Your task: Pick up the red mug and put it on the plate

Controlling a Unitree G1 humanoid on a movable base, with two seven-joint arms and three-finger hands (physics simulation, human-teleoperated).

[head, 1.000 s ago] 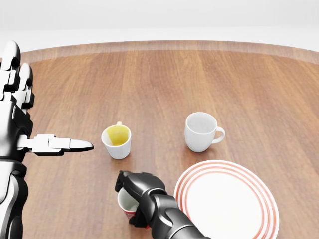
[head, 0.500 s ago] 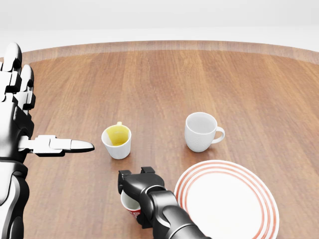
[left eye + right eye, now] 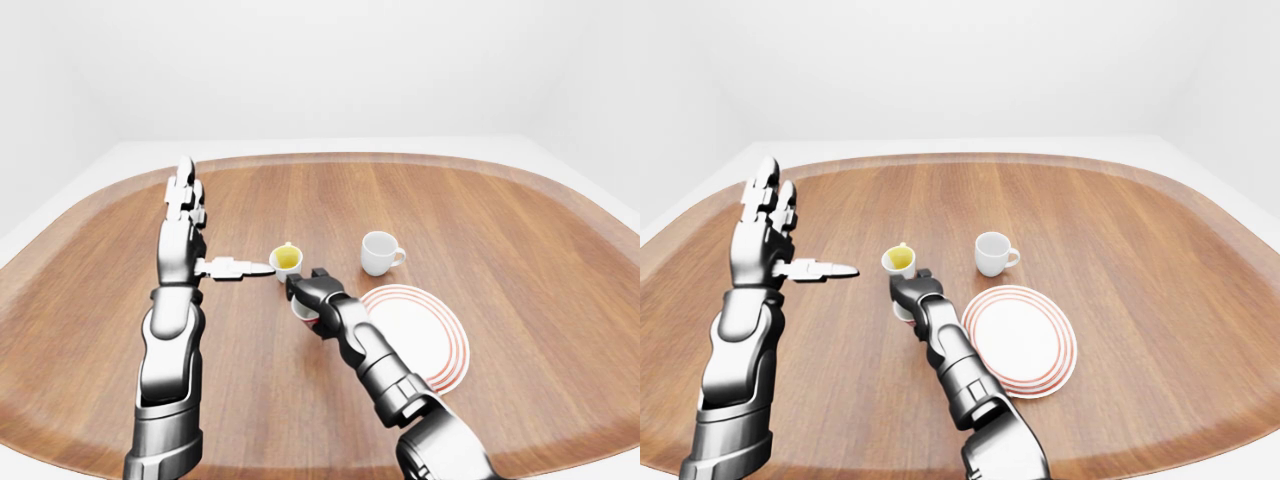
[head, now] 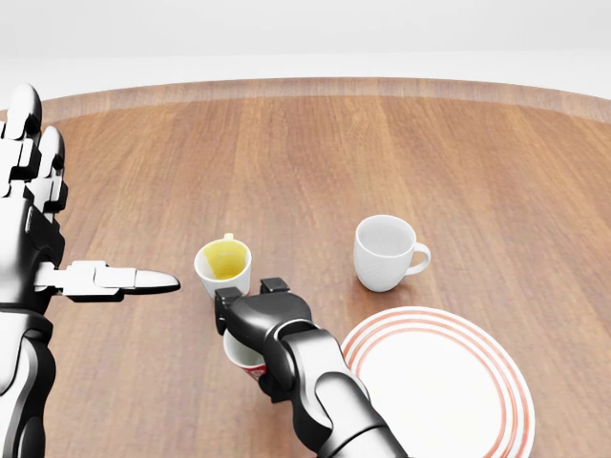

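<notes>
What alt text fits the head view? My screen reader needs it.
The right hand grips a red mug left of a red-ringed plate on a wooden table. Above stand a yellow-lined cup and a white mug; the open left hand is raised at the left edge.

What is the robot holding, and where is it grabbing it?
The right hand is wrapped over the top of the red mug, around its rim and upper side. The left hand is open and holds nothing.

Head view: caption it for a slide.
Right hand grips the red mug beside the striped plate; left hand open.
</notes>
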